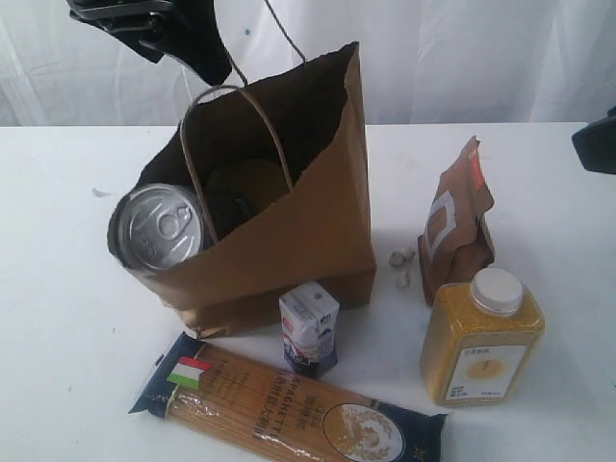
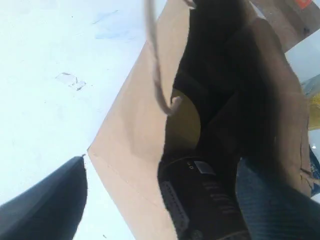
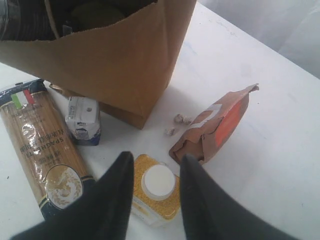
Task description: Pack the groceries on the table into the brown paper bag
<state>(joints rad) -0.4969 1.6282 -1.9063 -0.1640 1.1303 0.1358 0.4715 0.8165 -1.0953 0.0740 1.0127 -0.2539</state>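
Scene on the plain white table (image 1: 58,337). The tall kraft-brown paper bag (image 1: 308,231) stands at centre, its mouth sagging open toward the left.

The silver tin can (image 1: 159,228) lies in the low left corner of the mouth, ring-pull end facing outward. Deeper inside is the clear jar with olive-gold lid (image 1: 252,188), of which only the lid shows.

Outside the bag:
- The small white-purple carton (image 1: 309,327) stands upright against the bag's front base.
- The long spaghetti packet (image 1: 289,409) lies flat before the carton.
- The brown pouch (image 1: 457,226) and the yellow-grain bottle with white cap (image 1: 481,337) stand to the right, with small pale crumbs (image 1: 402,260) beside the pouch.

The left gripper (image 2: 162,161) hangs above the bag's mouth, fingers spread wide and empty. The right gripper (image 3: 156,157) hovers over the bottle, jaws parted, holding nothing.
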